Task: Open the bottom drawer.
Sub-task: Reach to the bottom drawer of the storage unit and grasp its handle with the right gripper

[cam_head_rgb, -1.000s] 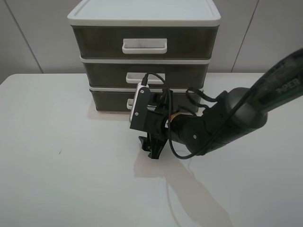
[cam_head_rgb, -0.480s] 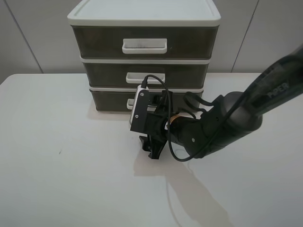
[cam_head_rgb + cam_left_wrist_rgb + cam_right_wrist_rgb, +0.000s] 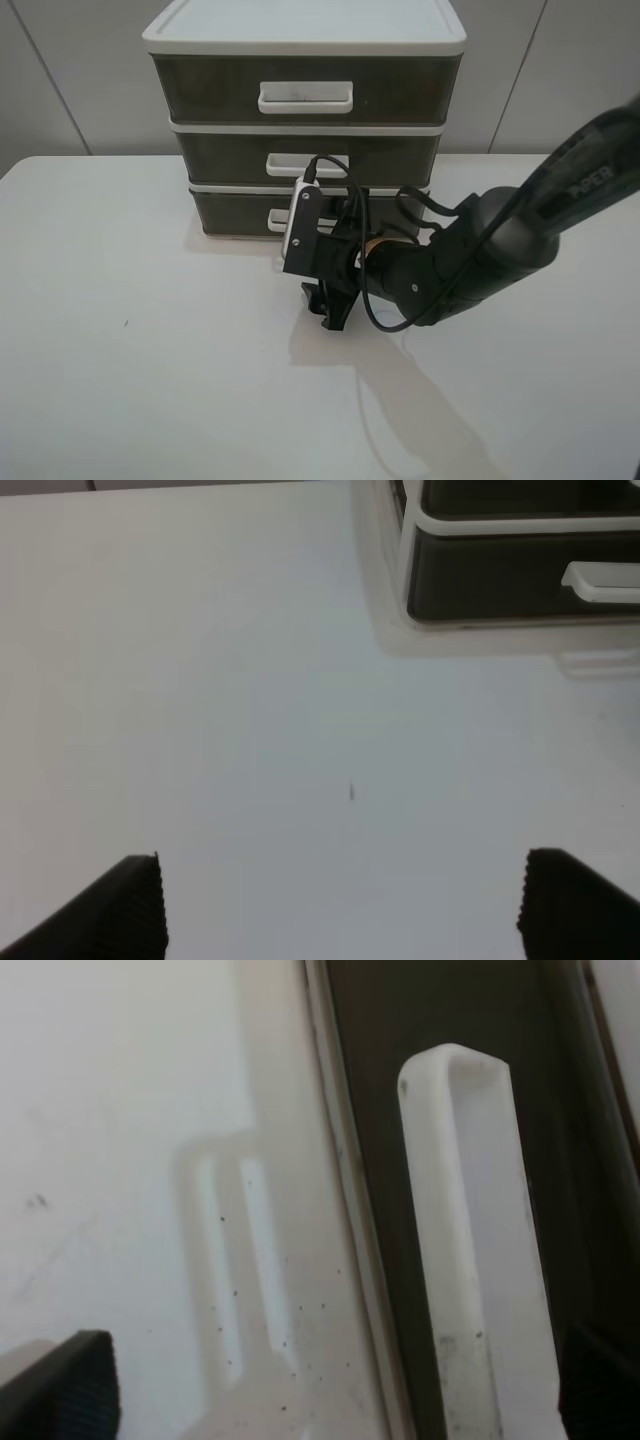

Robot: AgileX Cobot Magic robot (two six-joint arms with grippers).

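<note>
Bottom drawer (image 3: 235, 212) facing wide-spread, empty right gripper (image 3: 330, 1390)

Looks like a robot lab bench: white table (image 3: 120, 380), grey panelled wall (image 3: 60, 80) behind.

I see btm drawer (image 3: 232, 212) shut, smoky-brown, lowest tier, flush w/ white frame (image 3: 205, 187); its white loop handle (image 3: 462, 1240) sticks out front.
</note>
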